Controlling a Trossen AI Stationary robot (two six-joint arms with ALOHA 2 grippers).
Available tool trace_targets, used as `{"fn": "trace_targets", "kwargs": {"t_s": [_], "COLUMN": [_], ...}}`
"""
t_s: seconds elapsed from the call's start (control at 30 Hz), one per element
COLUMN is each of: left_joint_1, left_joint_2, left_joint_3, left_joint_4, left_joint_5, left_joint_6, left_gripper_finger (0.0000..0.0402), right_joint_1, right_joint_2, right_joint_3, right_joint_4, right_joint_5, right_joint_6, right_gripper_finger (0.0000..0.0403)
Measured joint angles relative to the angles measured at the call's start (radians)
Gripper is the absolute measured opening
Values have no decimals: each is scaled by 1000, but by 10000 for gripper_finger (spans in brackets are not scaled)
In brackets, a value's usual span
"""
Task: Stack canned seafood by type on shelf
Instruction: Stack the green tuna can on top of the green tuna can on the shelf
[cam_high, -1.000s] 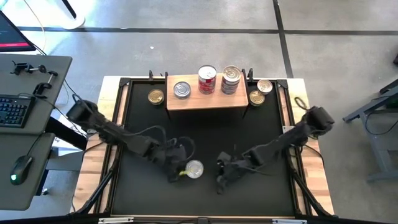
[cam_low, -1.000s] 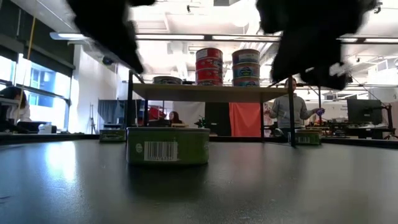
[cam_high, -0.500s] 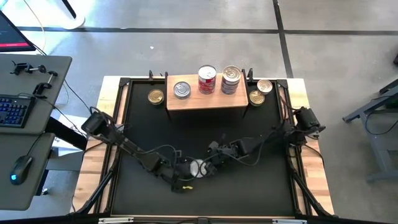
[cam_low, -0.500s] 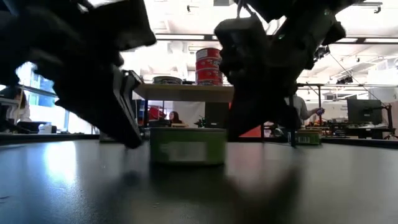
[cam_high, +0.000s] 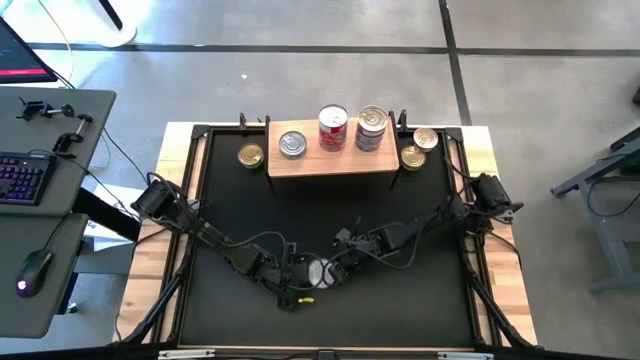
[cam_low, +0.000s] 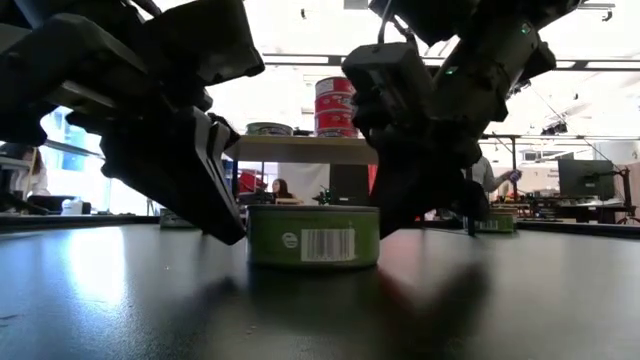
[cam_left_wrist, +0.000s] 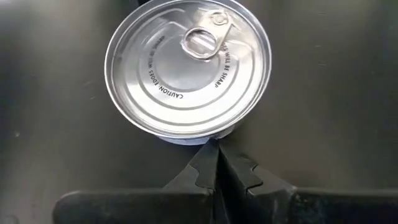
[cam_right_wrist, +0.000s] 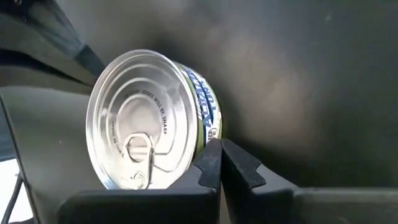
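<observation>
I judge the job roughly half done: the light-brown wooden shelf on thin black legs (cam_high: 330, 160) at the far edge of the black mat (cam_high: 420, 300) carries a stack of red-labelled tins (cam_high: 333, 128), a stack of bluish-labelled tins (cam_high: 371, 128) and one lone silver-lidded tin (cam_high: 292, 144). Left to place, as I see it, are a gold-lidded tin (cam_high: 251, 155) off the shelf's left end, two tins (cam_high: 418, 148) off its right end, and the green-labelled silver-lidded tin (cam_low: 313, 235) near the mat's near edge. My left gripper (cam_left_wrist: 217, 163) and right gripper (cam_right_wrist: 220, 158) are both clenched with nothing held, tips pressed against that tin from opposite sides.
</observation>
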Motion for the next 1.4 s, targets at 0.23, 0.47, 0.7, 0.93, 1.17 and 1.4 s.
{"fn": "trace_targets", "kwargs": {"t_s": [0.23,0.47,0.7,0.93,1.17,1.4], "left_joint_1": [-11,-6,5,23,28,37], "left_joint_2": [-1,-1,-1,36,75,78], "left_joint_3": [0,0,0,0,2,2], "left_joint_4": [-5,40,51,59,76,86], "left_joint_5": [25,46,52,102,106,112], "left_joint_6": [-26,16,26,43,33,110], "left_gripper_finger": [0,0,0,0,0,0], "right_joint_1": [26,47,47,46,58,92], "right_joint_2": [0,0,0,0,-1,-4], "right_joint_3": [2,2,4,63,177,285], "right_joint_4": [-40,-40,-10,-58,-228,-312], "right_joint_5": [-3,2,-3,18,-9,-13], "right_joint_6": [42,76,87,53,20,-19], "right_gripper_finger": [0,0,0,0,0,0]}}
